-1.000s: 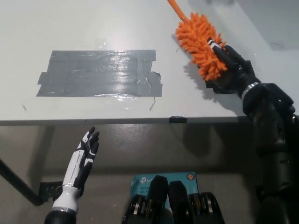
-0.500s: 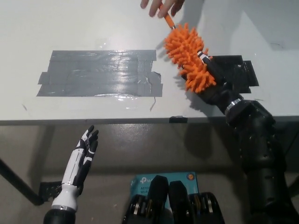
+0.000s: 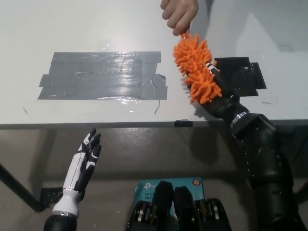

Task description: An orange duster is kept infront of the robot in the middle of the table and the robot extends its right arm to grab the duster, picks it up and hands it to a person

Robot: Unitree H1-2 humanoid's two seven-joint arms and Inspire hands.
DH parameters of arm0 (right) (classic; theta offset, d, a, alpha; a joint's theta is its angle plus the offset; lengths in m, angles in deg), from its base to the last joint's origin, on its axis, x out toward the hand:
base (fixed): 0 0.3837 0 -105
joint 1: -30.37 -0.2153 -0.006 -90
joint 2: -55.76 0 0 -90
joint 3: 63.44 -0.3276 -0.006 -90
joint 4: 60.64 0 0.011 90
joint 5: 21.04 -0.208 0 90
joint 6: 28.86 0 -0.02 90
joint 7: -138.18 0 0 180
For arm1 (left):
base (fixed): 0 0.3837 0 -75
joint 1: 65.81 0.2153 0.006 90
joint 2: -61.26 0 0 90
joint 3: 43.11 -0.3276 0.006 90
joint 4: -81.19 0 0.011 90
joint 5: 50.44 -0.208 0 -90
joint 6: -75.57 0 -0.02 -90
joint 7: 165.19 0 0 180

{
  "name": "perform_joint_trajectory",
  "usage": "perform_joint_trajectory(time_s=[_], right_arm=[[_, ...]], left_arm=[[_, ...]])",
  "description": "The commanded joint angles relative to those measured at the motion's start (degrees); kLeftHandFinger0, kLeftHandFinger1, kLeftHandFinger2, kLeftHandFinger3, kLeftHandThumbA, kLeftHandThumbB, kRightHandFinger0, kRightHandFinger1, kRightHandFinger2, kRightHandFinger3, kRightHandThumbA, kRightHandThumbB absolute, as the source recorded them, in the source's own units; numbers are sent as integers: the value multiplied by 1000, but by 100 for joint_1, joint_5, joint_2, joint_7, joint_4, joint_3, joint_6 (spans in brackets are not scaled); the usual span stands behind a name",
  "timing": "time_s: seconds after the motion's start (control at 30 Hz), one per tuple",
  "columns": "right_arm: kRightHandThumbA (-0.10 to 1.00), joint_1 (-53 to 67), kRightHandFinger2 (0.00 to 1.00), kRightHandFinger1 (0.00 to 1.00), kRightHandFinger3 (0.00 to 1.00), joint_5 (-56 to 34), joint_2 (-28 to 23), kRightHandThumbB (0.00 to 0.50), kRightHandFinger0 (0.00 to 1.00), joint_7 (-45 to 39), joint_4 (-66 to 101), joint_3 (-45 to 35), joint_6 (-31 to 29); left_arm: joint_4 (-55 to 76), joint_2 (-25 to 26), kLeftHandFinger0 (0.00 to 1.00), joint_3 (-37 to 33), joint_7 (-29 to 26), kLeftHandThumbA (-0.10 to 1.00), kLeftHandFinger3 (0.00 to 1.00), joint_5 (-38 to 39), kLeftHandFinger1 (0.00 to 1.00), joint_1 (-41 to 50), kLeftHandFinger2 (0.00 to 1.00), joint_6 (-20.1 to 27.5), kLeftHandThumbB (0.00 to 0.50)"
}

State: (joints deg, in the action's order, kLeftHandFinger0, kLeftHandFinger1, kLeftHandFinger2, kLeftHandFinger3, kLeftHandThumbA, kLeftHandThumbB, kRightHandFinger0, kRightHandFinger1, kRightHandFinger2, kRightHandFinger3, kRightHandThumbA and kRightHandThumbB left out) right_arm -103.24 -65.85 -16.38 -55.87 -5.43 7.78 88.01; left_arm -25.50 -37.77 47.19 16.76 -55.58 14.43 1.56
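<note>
The orange duster [image 3: 196, 70] with its shaggy head is held above the white table [image 3: 96, 29], right of centre. My black right hand [image 3: 219, 96] is shut on the duster's lower end, mostly hidden under the fluffy head. A person's hand [image 3: 179, 14] reaches in from the top edge and grips the duster's orange handle at its upper end. My white left hand [image 3: 85, 161] rests open below the table's front edge at lower left.
A large patch of grey tape [image 3: 103, 75] lies on the table left of centre. A smaller black tape patch [image 3: 240, 72] sits to the right, behind my right arm. A blue box [image 3: 144, 190] lies on the floor below.
The person's hand has come further in and closed on the duster's handle. My right hand with the duster moved left over the last second, and is still moving.
</note>
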Motion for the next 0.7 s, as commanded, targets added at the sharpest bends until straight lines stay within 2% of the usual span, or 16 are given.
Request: perform_joint_trajectory(time_s=[0.0,0.03,0.07,0.1,0.13,0.17,0.2,0.23,0.27,0.3,0.47,0.6,0.67], right_arm=[[-100,-125,946,480,1000,-379,-71,236,99,86,307,122,5],[230,-58,1000,997,1000,-393,-109,299,603,-83,382,216,5],[290,-22,1000,1000,1000,-406,-138,333,850,-233,415,280,5],[354,15,1000,1000,1000,-432,-168,366,1000,-406,445,341,5],[397,54,1000,1000,1000,-492,-195,410,1000,-555,476,396,5],[411,65,1000,1000,1000,-522,-201,423,1000,-583,485,409,5],[494,76,1000,1000,1000,-462,-195,433,1000,-743,484,388,5],[499,77,1000,1000,1000,-428,-194,431,1000,-813,479,380,5],[511,81,1000,1000,1000,-395,-195,451,1000,-855,484,381,5],[610,93,1000,1000,1000,-318,-213,491,1000,-915,518,406,-18],[763,219,1000,1000,1000,-88,-310,500,1000,-1121,783,521,-194],[802,389,1000,1000,1000,-43,-431,500,1000,-1164,1355,598,-167],[864,516,1000,1000,1000,10,-515,500,1000,-1205,1775,659,-216]], left_arm=[[101,64,1000,28,-22,889,1000,42,1000,-143,1000,12,76],[109,66,1000,27,-35,892,1000,20,1000,-135,1000,3,75],[118,68,1000,26,-40,894,1000,9,1000,-132,1000,-3,74],[126,69,1000,26,-39,896,1000,8,1000,-130,1000,-10,74],[130,70,1000,25,-35,897,1000,11,1000,-130,1000,-14,74],[130,70,1000,25,-34,899,1000,12,1000,-130,1000,-13,73],[134,70,997,23,-38,905,1000,6,1000,-129,1000,-4,66],[139,69,996,23,-39,905,1000,3,1000,-127,1000,-4,66],[142,71,996,21,-36,905,1000,3,1000,-127,1000,-5,66],[122,74,994,20,-32,899,1000,8,1000,-144,1000,15,62],[95,84,986,13,-13,898,1000,20,1000,-169,1000,29,67],[98,91,985,6,-1,895,1000,26,1000,-196,1000,10,78],[91,87,986,15,14,892,1000,66,1000,-219,1000,-7,82]])
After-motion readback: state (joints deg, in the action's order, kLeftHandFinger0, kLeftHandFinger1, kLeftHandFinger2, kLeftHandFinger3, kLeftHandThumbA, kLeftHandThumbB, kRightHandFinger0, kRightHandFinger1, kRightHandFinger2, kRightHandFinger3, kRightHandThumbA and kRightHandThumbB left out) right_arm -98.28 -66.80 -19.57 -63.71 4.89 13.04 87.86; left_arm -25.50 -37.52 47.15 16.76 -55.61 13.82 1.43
